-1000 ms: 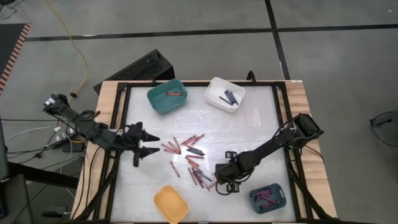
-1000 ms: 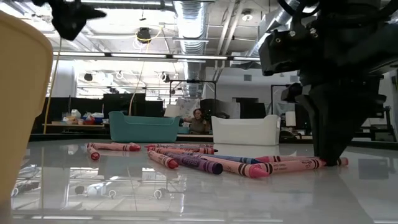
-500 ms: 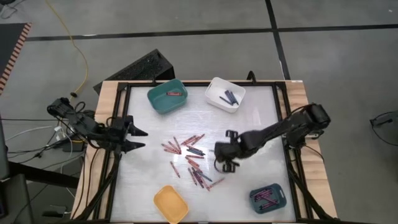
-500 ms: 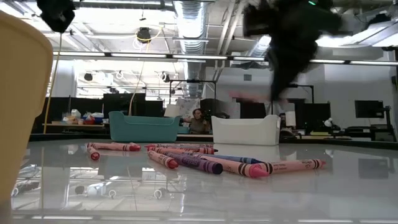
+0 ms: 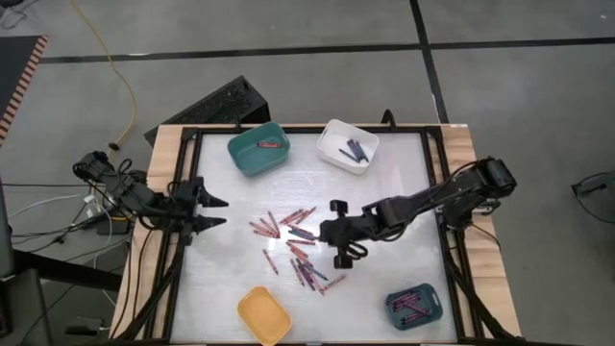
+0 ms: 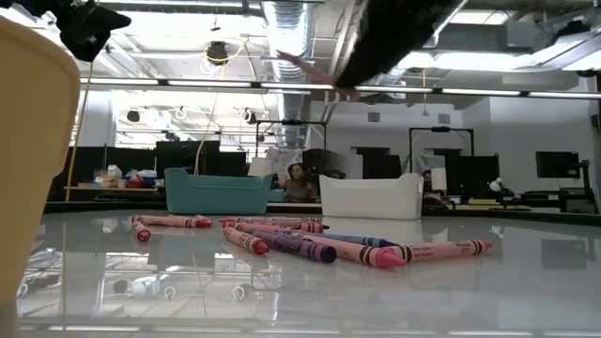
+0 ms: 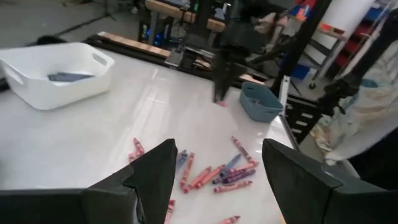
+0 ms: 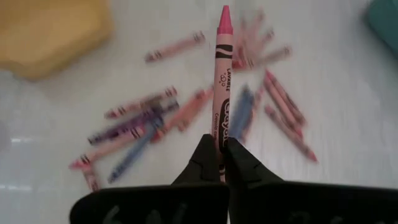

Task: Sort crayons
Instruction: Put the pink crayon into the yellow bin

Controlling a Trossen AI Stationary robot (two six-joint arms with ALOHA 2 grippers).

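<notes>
- My left fingers (image 5: pixel 219 213) wait at the left edge of the surface (image 5: pixel 404 173) in the overhead frame, spread wide and holding nothing, their tips aimed toward the loose crayons
- Teal bin (image 5: pixel 258 149), upper left of centre: one reddish crayon sits in it as far as I can see, so that colour has barely been started
- Yellow bin (image 5: pixel 264 315), at the bottom just left of centre: nothing shows inside it
- The loose pile of crayons (image 5: pixel 293 242) lies in the middle of the frame, a couple of dozen red, pink and dark sticks scattered flat; by my reckoning most of the sorting is still ahead
- White bin (image 5: pixel 348 146), upper centre-right: a few dark blue-purple crayons are in it
- My right fingers (image 5: pixel 338 234) hang just right of the pile, pressed together on a single pink crayon (image 8: pixel 222 81); the wrist frame shows it pinched at its lower end, with most of its length sticking out beyond my tips, lifted clear above the others
- Blue-grey bin (image 5: pixel 415 306), lower right: several pink and reddish crayons are already there, but I judge my pink one belongs in the yellow bin
</notes>
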